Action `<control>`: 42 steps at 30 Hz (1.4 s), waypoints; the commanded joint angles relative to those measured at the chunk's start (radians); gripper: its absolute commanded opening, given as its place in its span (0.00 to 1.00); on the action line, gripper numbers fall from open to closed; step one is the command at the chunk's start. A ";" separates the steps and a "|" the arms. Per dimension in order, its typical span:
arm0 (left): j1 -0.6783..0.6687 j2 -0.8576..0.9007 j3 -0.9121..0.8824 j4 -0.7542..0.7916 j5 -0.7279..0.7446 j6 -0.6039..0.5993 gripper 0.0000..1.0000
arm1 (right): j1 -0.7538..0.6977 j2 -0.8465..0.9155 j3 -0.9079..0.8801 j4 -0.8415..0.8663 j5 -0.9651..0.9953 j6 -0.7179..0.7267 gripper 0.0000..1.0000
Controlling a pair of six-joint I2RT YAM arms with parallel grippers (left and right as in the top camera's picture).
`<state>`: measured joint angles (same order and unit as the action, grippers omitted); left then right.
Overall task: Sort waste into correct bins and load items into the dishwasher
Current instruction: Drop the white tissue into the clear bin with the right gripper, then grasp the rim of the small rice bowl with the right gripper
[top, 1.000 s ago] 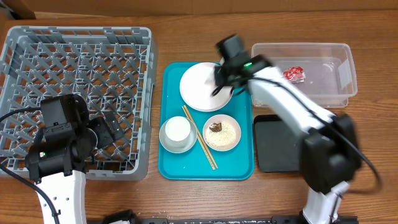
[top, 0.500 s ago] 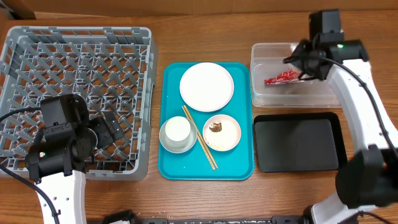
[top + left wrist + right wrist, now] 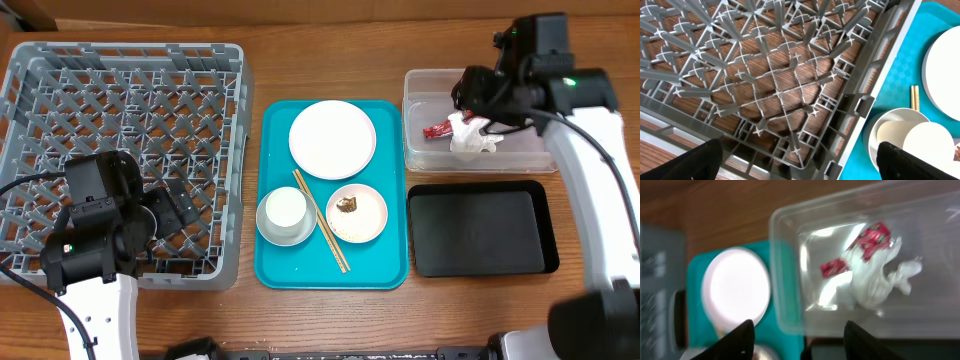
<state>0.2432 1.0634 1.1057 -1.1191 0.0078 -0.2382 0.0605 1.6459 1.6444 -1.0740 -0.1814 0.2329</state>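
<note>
Wooden table (image 3: 320, 40) carrying a grey dish rack (image 3: 130, 60) and a teal tray (image 3: 276, 272).
Red wrapper (image 3: 867, 242) and white tissue (image 3: 875, 285) lie touching inside the clear tub (image 3: 785, 280); right gripper (image 3: 799, 341) hangs above it, fingers spread; left gripper (image 3: 800, 169), also spread, is over the rack.

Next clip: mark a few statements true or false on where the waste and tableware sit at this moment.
1. The red wrapper and white tissue lie in the clear tub. True.
2. The brown scrap is in the black tray. False: the brown scrap sits on the small plate on the teal tray.
3. The chopsticks lie on the teal tray between the bowl and the small plate. True.
4. The large plate stands in the grey rack. False: the large plate lies flat on the teal tray.
5. The right gripper is shut on the tissue. False: the right gripper is open above the tub.
</note>
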 commanded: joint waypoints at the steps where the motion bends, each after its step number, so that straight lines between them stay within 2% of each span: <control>1: 0.005 0.003 0.023 0.001 0.011 -0.021 1.00 | 0.025 -0.069 0.024 -0.123 -0.121 -0.133 0.58; 7: 0.005 0.003 0.023 0.002 0.011 -0.021 1.00 | 0.158 -0.113 -0.060 -0.218 -0.114 -0.133 0.55; 14: 0.005 0.003 0.023 0.001 0.011 -0.020 1.00 | 0.400 -0.231 -0.285 -0.063 -0.021 -0.095 0.55; 16: 0.005 0.003 0.023 0.001 0.011 -0.020 1.00 | 0.462 -0.237 -0.351 -0.013 0.021 -0.100 0.58; 18: 0.005 0.003 0.023 0.001 0.011 -0.021 1.00 | 0.512 -0.226 -0.414 0.035 0.050 -0.107 0.63; 23: 0.005 0.003 0.023 0.000 0.011 -0.020 1.00 | 0.603 -0.157 -0.510 0.150 0.050 -0.107 0.63; 34: 0.005 0.003 0.023 -0.002 0.011 -0.020 1.00 | 0.742 0.060 -0.516 0.301 0.068 -0.105 0.63; 40: 0.005 0.003 0.022 -0.003 0.011 -0.020 1.00 | 0.752 0.145 -0.516 0.318 0.076 -0.103 0.44; 42: 0.005 0.003 0.022 -0.003 0.011 -0.020 1.00 | 0.752 0.159 -0.516 0.318 0.076 -0.103 0.32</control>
<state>0.2432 1.0637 1.1072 -1.1225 0.0082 -0.2382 0.8124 1.7828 1.1324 -0.7597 -0.1200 0.1349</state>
